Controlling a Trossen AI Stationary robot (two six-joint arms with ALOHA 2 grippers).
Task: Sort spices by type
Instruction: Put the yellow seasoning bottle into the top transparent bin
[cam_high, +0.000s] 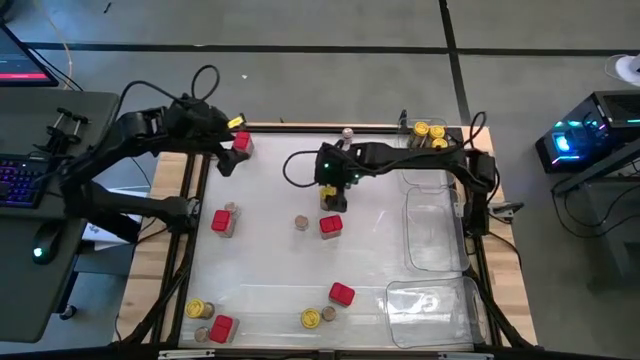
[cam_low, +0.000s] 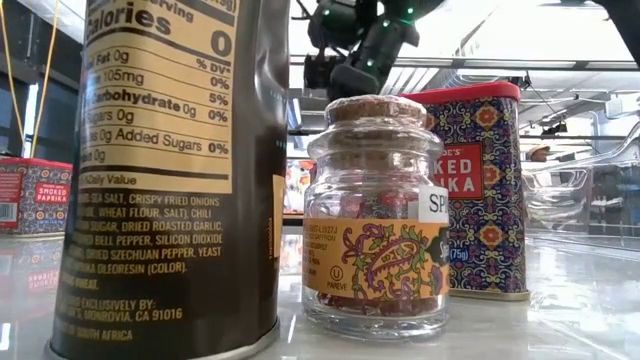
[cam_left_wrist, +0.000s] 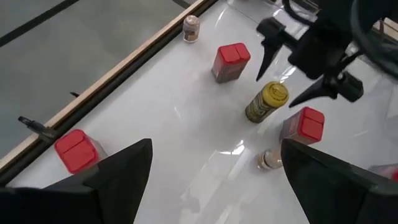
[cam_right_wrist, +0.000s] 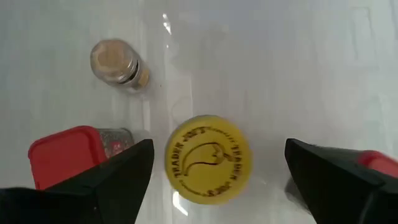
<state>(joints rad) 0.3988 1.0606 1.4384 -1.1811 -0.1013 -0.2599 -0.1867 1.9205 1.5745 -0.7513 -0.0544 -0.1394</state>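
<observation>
Spices lie scattered over the white tabletop (cam_high: 270, 260), unsorted apart from two yellow-lidded jars (cam_high: 430, 133) already sitting in the clear plastic tray (cam_high: 445, 170) at the far right corner. The right pincer (cam_right_wrist: 214, 171) hangs wide open straight above a round yellow-lidded jar (cam_right_wrist: 207, 158), probably lined up to take it there. A red boxy tin (cam_right_wrist: 71, 155) and a small brown-topped jar (cam_right_wrist: 115, 62) stand close by. The left pincer (cam_left_wrist: 214, 174), also spread open, waits empty near the far left edge.
</observation>
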